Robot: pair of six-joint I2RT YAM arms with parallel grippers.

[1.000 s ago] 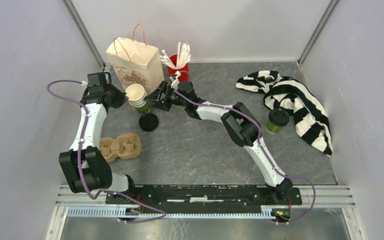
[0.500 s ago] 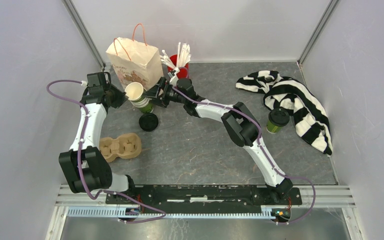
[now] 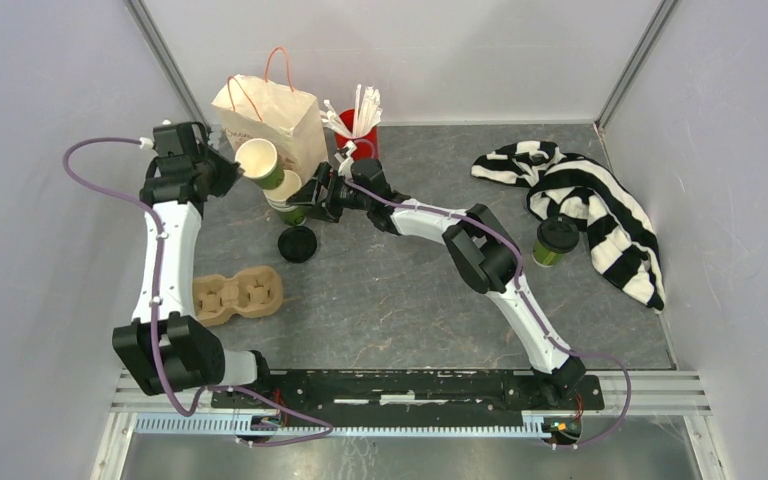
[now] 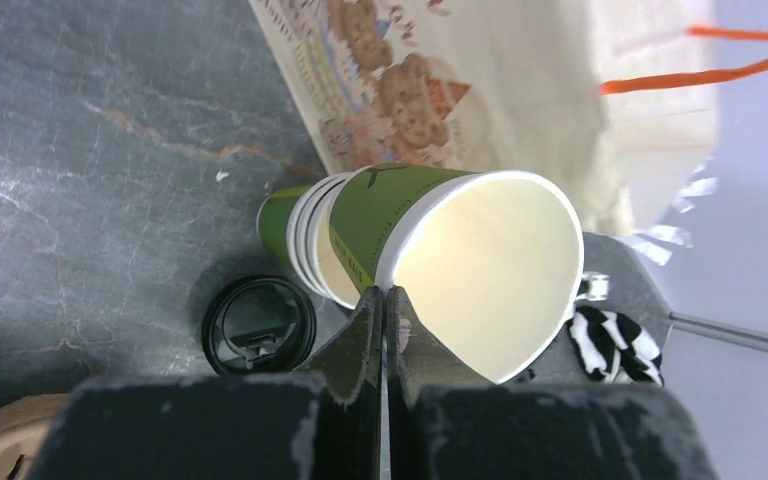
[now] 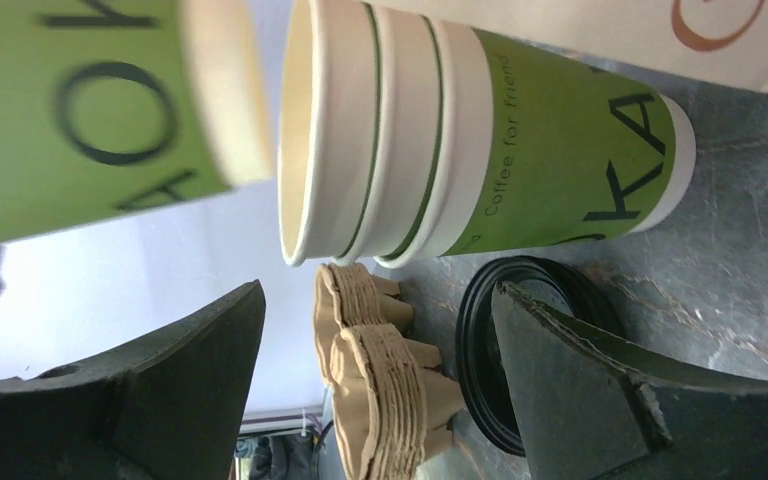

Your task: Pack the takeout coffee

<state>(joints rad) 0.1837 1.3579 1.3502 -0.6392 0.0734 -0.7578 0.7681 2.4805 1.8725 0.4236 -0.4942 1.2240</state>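
One lidded cup [image 3: 557, 240] shows, beside the striped cloth [image 3: 600, 215] near the right edge of the desk [image 3: 410, 290]. Words on the bag [image 4: 480, 80] are too blurry to read. The stack [image 5: 520, 150] says "Coffee for friend". The left claw [image 4: 382, 300] pinches the rim of an empty cup [image 4: 480, 260]. The right claw [image 5: 375, 300] is spread wide by the stack, holding nothing.

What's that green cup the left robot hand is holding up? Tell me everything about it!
It is a paper cup, green outside with dark print, creamy white inside, with a rolled white rim. It has no lid and looks empty. It is tipped over in the air, with its mouth towards the left wrist camera. The left gripper is shut on its rim, one finger inside and one outside. In the right wrist view it hangs just apart from the stack of cups. Nothing else touches it.
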